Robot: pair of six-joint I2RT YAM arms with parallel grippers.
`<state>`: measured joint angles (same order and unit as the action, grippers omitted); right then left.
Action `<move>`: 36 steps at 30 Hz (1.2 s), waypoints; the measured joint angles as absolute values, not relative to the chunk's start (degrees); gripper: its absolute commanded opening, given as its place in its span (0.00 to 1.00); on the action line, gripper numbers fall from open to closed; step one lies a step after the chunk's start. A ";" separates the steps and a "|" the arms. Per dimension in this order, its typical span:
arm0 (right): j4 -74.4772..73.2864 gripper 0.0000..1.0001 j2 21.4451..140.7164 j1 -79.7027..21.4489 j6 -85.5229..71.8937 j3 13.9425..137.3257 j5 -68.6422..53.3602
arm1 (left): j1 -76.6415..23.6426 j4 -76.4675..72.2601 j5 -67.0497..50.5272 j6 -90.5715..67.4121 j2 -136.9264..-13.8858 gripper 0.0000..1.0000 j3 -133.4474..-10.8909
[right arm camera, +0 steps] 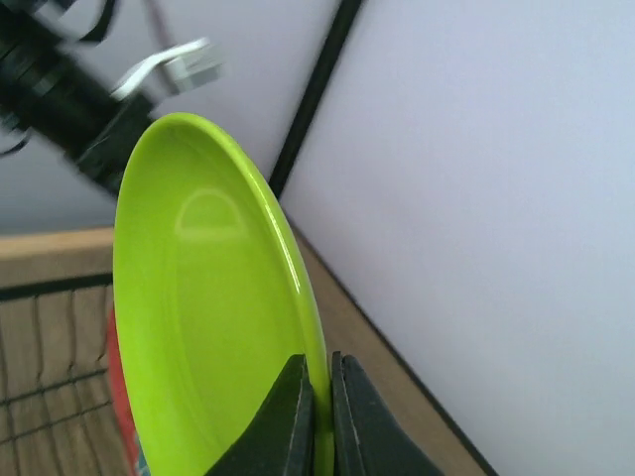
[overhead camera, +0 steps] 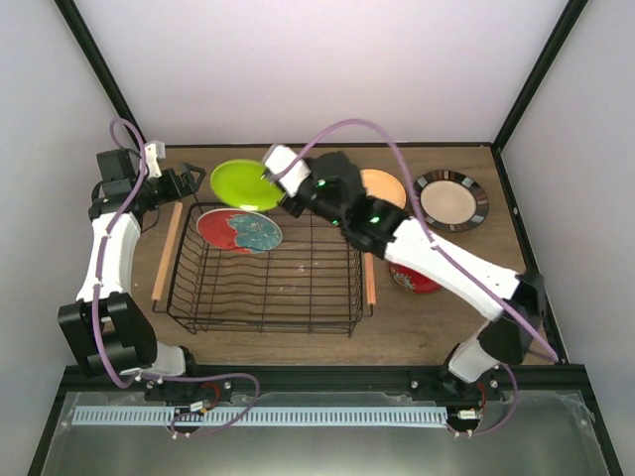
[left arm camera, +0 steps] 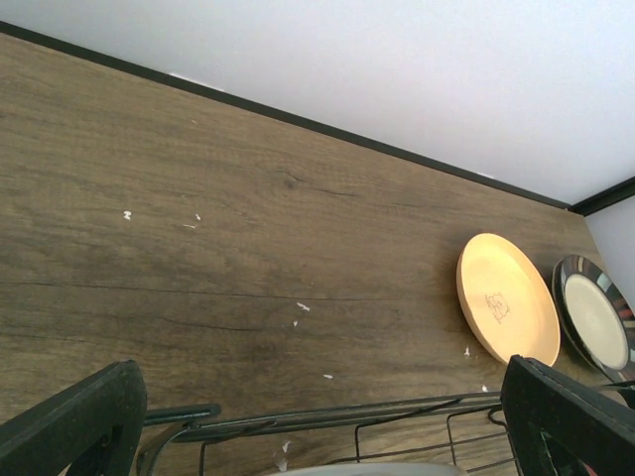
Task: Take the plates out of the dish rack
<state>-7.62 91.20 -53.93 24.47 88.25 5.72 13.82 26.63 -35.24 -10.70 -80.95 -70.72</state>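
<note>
Pinching a glossy lime plate [right arm camera: 198, 317], my right gripper [right arm camera: 319, 372] hovers just beyond the black wire rack [overhead camera: 189, 270]; left gripper [left arm camera: 317, 392] gapes empty.

One dish rack [overhead camera: 263, 317]. Five plates: patterned plate [overhead camera: 240, 232] inside it, lime plate [overhead camera: 243, 184] above its far edge, and orange plate [overhead camera: 389, 183], dark-rimmed plate [overhead camera: 451, 200] and red plate [overhead camera: 415, 283] to its right.

A brown wooden table [overhead camera: 422, 327] flecked with white crumbs [left arm camera: 303, 306], enclosed by pale walls [overhead camera: 298, 59].
</note>
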 measured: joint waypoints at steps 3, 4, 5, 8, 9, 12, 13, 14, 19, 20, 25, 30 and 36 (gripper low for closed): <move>-9.32 0.01 86.96 -48.88 20.05 89.38 5.08 | 13.80 26.68 -35.33 -10.90 -81.25 1.00 -71.07; -10.22 0.01 85.93 -45.67 17.87 90.41 5.10 | 13.82 26.65 -35.44 -10.98 -81.54 1.00 -71.35; -10.85 0.01 85.23 -42.46 15.81 91.20 5.23 | 13.82 26.65 -35.51 -11.11 -81.82 1.00 -71.64; -14.24 0.01 83.83 -29.87 8.27 93.27 6.24 | 13.82 26.65 -35.79 -11.55 -82.59 1.00 -72.44; -16.08 0.01 83.61 -25.47 5.50 93.62 6.48 | 13.82 26.65 -35.88 -11.62 -82.74 1.00 -72.60; -23.20 0.01 83.66 -13.37 -2.37 93.56 6.42 | 13.80 26.65 -36.16 -11.77 -83.09 1.00 -72.97; -25.91 0.01 83.72 -10.02 -4.62 93.17 5.85 | 13.80 26.65 -36.23 -11.77 -83.15 1.00 -72.99; -28.27 0.01 83.70 -7.18 -6.81 92.36 4.95 | 13.78 26.68 -36.29 -11.77 -83.20 1.00 -72.99; -36.12 0.01 82.24 3.31 -15.29 80.99 -2.02 | 13.72 26.68 -36.32 -11.77 -83.24 1.00 -72.99; -37.45 0.01 81.52 4.47 -16.49 77.65 -3.36 | 13.72 26.68 -36.32 -11.77 -83.26 1.00 -72.99; -42.09 0.01 75.61 6.52 -20.43 63.86 -9.43 | 13.69 26.70 -36.32 -11.75 -83.26 1.00 -72.99; -42.30 0.01 69.89 6.59 -22.55 55.33 -13.72 | 13.54 26.72 -36.32 -11.73 -83.29 1.00 -72.99; -41.98 0.01 66.43 6.59 -24.16 47.66 -14.55 | 13.43 26.72 -36.32 -11.73 -83.53 1.00 -72.99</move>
